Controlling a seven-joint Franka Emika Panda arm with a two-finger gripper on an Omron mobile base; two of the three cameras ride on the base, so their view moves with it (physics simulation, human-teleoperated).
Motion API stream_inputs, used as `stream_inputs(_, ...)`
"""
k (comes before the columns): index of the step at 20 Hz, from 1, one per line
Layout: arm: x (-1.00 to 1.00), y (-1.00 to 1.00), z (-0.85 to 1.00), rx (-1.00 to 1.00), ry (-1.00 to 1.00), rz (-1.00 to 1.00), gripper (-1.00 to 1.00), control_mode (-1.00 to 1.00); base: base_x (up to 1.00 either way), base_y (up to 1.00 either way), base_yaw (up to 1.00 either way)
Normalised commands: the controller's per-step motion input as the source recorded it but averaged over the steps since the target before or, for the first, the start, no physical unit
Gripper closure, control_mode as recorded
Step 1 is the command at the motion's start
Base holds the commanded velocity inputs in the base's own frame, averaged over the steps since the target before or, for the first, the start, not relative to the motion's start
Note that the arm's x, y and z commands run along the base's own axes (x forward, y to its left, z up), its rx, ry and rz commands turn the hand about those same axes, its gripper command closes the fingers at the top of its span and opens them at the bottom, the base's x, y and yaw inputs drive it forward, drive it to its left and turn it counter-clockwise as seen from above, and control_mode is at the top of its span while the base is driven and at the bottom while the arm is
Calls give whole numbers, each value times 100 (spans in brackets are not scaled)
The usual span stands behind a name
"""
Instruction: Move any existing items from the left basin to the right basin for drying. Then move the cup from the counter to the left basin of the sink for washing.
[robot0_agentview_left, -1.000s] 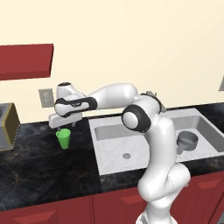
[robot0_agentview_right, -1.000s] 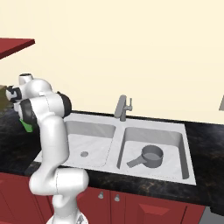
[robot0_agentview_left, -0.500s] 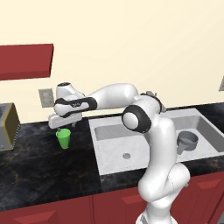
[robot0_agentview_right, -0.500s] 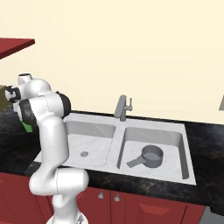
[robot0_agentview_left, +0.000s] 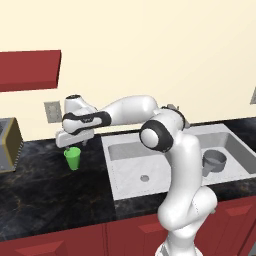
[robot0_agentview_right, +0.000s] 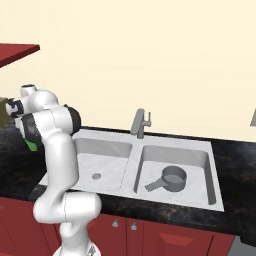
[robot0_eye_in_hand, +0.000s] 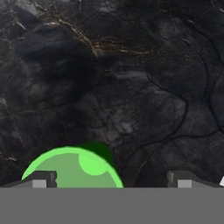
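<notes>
Gripper (robot0_eye_in_hand: 109, 183) jaws were spread wide and empty, poised directly over the cup (robot0_agentview_left: 73, 158), pointing straight down at the counter (robot0_agentview_left: 45, 195). Such a stance was judged to suit a top-down grasp on the cup, which had not yet been taken. In the hand view the cup (robot0_eye_in_hand: 72, 168) was seen off-centre, lying under one fingertip (robot0_eye_in_hand: 40, 180) rather than midway between the two, so a sideways correction was judged necessary before any descent; otherwise the rim could be struck and the cup tipped.

Bright green and plain, the cup was seen to be small, handleless and tapered, wider at the rim than at the base. It stood upright on the black marbled worktop, to the left of the sink (robot0_agentview_right: 210, 165) and well apart from it. Its inside appeared empty, with a lighter round floor.

The grey metal pan (robot0_agentview_right: 171, 177) was seen lying in the right basin (robot0_agentview_right: 200, 160), its stubby handle angled toward the front wall. The left basin (robot0_agentview_right: 110, 150) held nothing but its drain. The first half of the task was therefore judged done.
</notes>
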Motion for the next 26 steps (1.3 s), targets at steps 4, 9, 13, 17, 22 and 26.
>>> stream_inputs(4,0,-3,-12,0,0,0,-100,-100,0,0,0)
stream_inputs(9,0,-1,-8,0,0,0,-100,-100,0,0,0)
stream_inputs(13,0,0,-9,0,0,0,-100,-100,0,0,0)
stream_inputs(17,0,0,-7,0,1,0,-100,-100,0,0,0)
stream_inputs(22,0,0,-10,0,0,0,-100,-100,0,0,0)
stream_inputs(26,-1,0,-17,0,0,0,100,-100,0,0,0)
